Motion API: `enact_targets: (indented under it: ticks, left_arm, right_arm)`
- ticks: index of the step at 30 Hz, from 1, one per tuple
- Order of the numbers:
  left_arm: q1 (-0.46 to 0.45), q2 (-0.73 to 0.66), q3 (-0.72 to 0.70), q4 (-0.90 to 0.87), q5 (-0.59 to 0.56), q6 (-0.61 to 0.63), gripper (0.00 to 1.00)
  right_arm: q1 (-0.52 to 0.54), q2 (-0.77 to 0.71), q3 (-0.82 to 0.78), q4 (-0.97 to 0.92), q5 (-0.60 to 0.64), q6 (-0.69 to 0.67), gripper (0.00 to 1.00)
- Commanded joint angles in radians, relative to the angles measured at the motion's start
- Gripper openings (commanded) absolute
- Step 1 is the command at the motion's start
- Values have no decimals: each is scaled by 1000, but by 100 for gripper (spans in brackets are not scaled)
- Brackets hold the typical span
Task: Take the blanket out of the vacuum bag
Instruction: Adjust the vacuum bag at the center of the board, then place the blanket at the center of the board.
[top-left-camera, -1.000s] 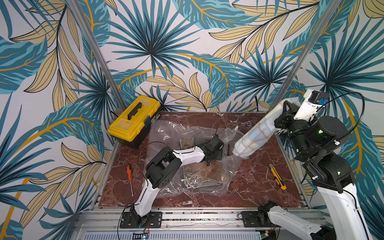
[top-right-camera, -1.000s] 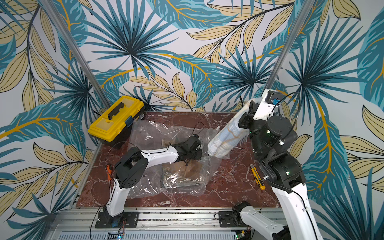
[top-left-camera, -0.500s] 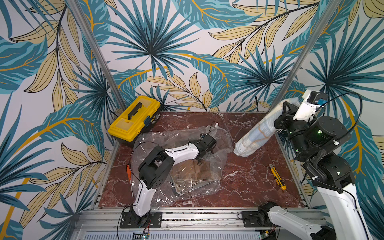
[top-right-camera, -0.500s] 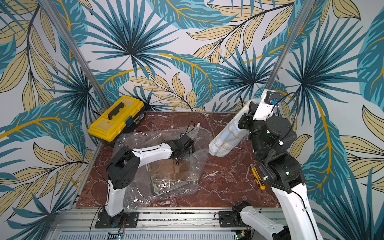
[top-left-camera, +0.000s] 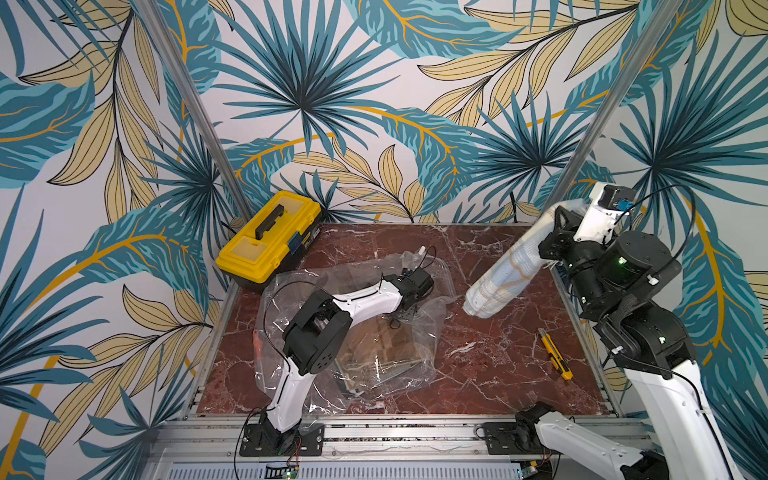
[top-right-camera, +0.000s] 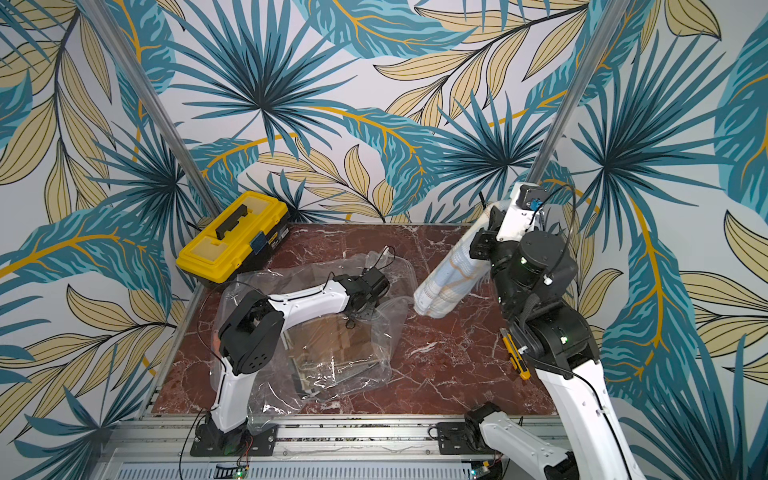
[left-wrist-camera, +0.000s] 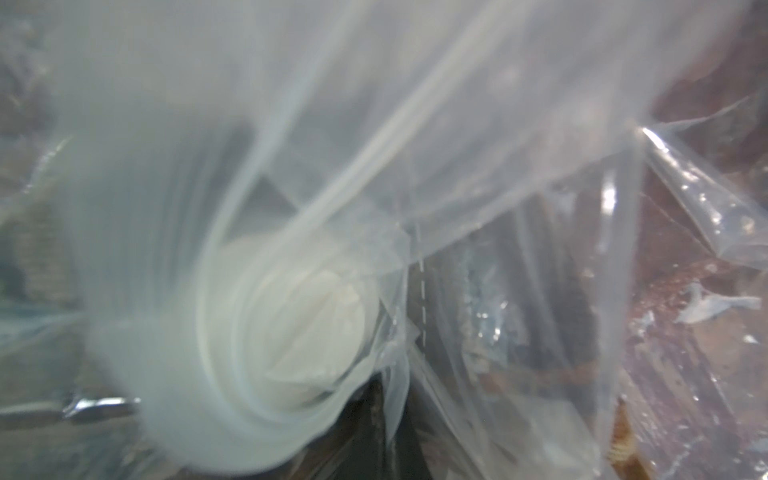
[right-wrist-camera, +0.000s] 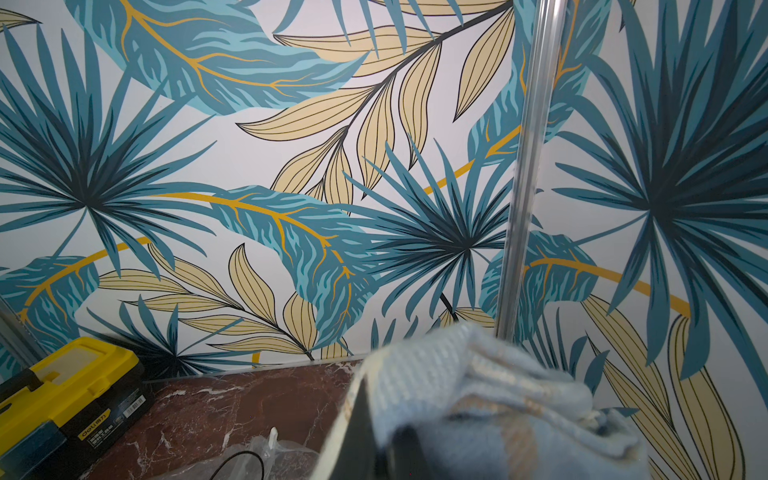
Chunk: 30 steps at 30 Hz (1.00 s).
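The blanket (top-left-camera: 505, 270), a rolled pale blue and tan plaid cloth, hangs slanted over the right of the marble table, fully outside the vacuum bag. My right gripper (top-left-camera: 559, 214) is shut on its upper end, and cloth covers the fingers in the right wrist view (right-wrist-camera: 399, 453). The vacuum bag (top-left-camera: 374, 365), clear crumpled plastic, lies left of centre with a gap between it and the blanket's lower end. My left gripper (top-left-camera: 405, 311) is shut on its film. In the left wrist view the film (left-wrist-camera: 457, 124) drapes the lens, with the white round valve (left-wrist-camera: 316, 328) close by.
A yellow toolbox (top-left-camera: 270, 241) stands at the back left corner. A yellow utility knife (top-left-camera: 555, 353) lies by the right edge. An orange screwdriver (top-left-camera: 257, 345) shows under the bag's left side. A flat brown piece (top-left-camera: 386, 345) lies inside the bag.
The left gripper has dragged the bag leftward. The blanket's lower end, at the bag's mouth a second ago, now hangs apart from it. The right arm has barely moved.
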Motion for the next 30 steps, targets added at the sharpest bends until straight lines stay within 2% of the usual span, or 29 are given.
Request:
enact_targets:
  ticks: [1,5,8,14,17,18,22,27,30]
  left_arm:
    - [22,-22,-114,-128,10,2,0]
    - [22,-150,-243,-16,61,1,0]
    - [24,-240,-333,83,154,27,0]
    - [25,-329,-392,180,262,66,0]
    - [24,-342,-395,200,263,75,0]
    - [25,-340,-392,203,295,82,0]
    - [24,-326,-384,210,296,82,0]
    - [24,-280,-370,229,316,85,0]
    - [24,-246,-361,232,327,88,0]
  right_arm:
    - [-9,58,-25,125,-30,3,0]
    - [-64,179,37,149,-97,7,0]
    - [-114,270,86,177,-154,18,0]
    - [-215,472,217,217,-261,33,0]
    - [-256,584,308,214,-305,30,0]
    - [-269,632,363,199,-315,28,0]
    - [-305,828,610,88,-366,15,0]
    - [-331,1060,920,-35,-368,-46,0]
    - [-379,1118,945,4,-405,-30,0]
